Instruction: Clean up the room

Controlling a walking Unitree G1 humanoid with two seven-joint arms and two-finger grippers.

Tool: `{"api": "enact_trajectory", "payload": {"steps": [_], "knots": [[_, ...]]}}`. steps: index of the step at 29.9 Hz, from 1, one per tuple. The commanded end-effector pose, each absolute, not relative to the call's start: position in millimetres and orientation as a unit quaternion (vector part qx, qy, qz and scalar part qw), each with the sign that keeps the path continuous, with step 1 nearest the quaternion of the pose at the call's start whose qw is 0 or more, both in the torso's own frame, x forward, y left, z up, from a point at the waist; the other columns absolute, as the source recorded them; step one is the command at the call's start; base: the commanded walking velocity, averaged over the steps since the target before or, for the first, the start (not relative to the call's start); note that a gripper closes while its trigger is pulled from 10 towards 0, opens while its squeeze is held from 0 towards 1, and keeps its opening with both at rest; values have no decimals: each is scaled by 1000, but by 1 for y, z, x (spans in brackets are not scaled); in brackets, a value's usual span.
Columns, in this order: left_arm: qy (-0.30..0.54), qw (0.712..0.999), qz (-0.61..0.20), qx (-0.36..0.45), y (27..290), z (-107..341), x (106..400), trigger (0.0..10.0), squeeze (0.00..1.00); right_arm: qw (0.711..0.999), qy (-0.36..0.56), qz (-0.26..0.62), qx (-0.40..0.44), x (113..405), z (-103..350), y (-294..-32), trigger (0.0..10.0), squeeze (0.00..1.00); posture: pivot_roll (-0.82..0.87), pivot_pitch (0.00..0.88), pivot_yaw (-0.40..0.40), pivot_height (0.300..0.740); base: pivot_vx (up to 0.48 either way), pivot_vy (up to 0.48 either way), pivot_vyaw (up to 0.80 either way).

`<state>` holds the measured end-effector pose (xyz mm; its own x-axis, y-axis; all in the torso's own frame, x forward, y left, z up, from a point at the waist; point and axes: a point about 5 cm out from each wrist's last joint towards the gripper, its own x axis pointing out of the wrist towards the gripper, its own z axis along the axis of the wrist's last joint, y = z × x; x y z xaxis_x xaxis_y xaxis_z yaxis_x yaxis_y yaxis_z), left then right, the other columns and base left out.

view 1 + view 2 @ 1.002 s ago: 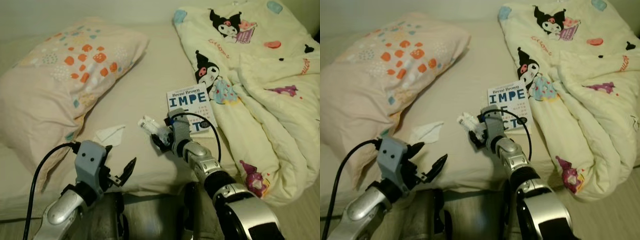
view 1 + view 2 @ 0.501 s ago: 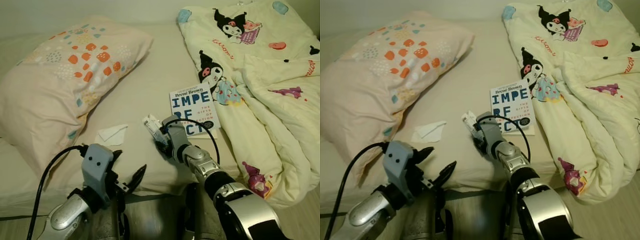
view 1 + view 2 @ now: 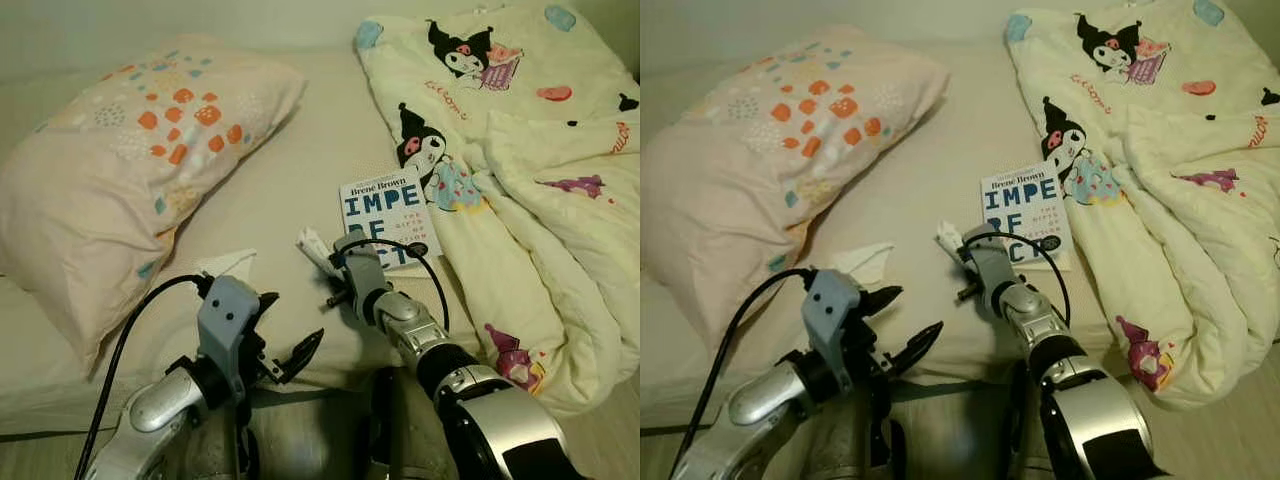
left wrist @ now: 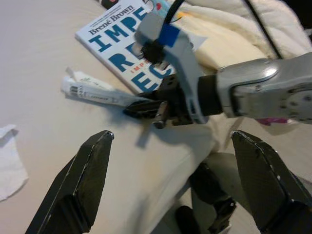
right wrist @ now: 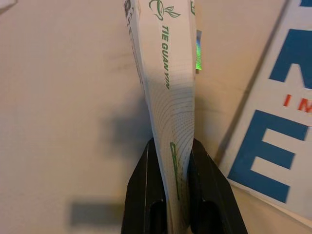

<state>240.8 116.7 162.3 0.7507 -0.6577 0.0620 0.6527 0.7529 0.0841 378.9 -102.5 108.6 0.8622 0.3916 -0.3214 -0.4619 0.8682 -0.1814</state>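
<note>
Before you lies a bed [image 3: 300,180] with a cream sheet, a pillow [image 3: 130,160] with orange and teal spots in the upper left of the frame and a cartoon-print duvet [image 3: 520,150] heaped down the right side. At the centre a white-covered book [image 3: 385,215] with big blue letters lies flat on the sheet, its right edge just beside the duvet. Your right gripper [image 5: 170,168] reaches up from the lower middle of the frame and its fingers [image 5: 144,195] are pinched narrowly on one end of a flattened white packet [image 3: 313,249] printed with green text; the packet's free end points toward the upper left of the head view, and the packet sits just left of the book. It rests on the sheet and is not lifted clear. Your left gripper [image 3: 285,330] hovers at the lower left centre over the front edge of the bed, its fingers [image 4: 83,180] spread wide and holding nothing. A crumpled white tissue [image 3: 222,265] lies on the sheet between the pillow and the packet, near the left gripper.
</note>
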Motion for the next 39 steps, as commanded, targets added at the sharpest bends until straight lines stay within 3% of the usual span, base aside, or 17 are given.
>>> {"api": "enact_trajectory", "payload": {"steps": [1, 2, 11, 12, 13, 15, 17, 23, 39], "knots": [[-31, 938, -344, 33, 118, 153, 242, 10000, 427, 956, 156, 218, -115, 373, 96, -107, 0, 0, 55, 272, 25, 596, 0, 0, 0], [-26, 944, -326, 39, 121, 149, 248, 10000, 353, 958, 152, 217, -108, 373, 97, -107, 0, 0, 42, 256, 26, 596, 0, 0, 0], [-10, 972, -233, 41, 136, 134, 270, 10000, 349, 966, 92, 228, -78, 375, 110, -106, 0, 0, -8, 174, 20, 596, 0, 0, 0], [-9, 978, -206, 45, 141, 132, 274, 10000, 341, 971, 66, 221, -70, 377, 117, -106, 3725, 0, -14, 160, 16, 596, 0, 0, 0], [6, 988, -147, 37, 151, 127, 280, 10000, 216, 977, 14, 203, -58, 376, 128, -107, 10000, 0, -34, 126, 5, 596, 0, 0, 0], [14, 991, -132, 31, 154, 125, 281, 10000, 216, 979, -1, 195, -59, 374, 130, -108, 10000, 0, -37, 121, 3, 596, 0, 0, 0], [31, 996, -78, 18, 162, 116, 282, 10000, 0, 979, -30, 188, -72, 360, 126, -109, 10000, 0, -42, 100, -1, 596, 0, 0, 0], [32, 999, -2, 29, 173, 103, 278, 10000, 0, 977, -44, 175, -110, 334, 108, -120, 10000, 0, -53, 77, 6, 596, 0, 0, 0], [17, 999, -17, 36, 156, 101, 279, 10000, 0, 988, -11, 134, -74, 318, 92, -125, 10000, 0, -51, 77, 11, 641, 0, 0, 0]]}}
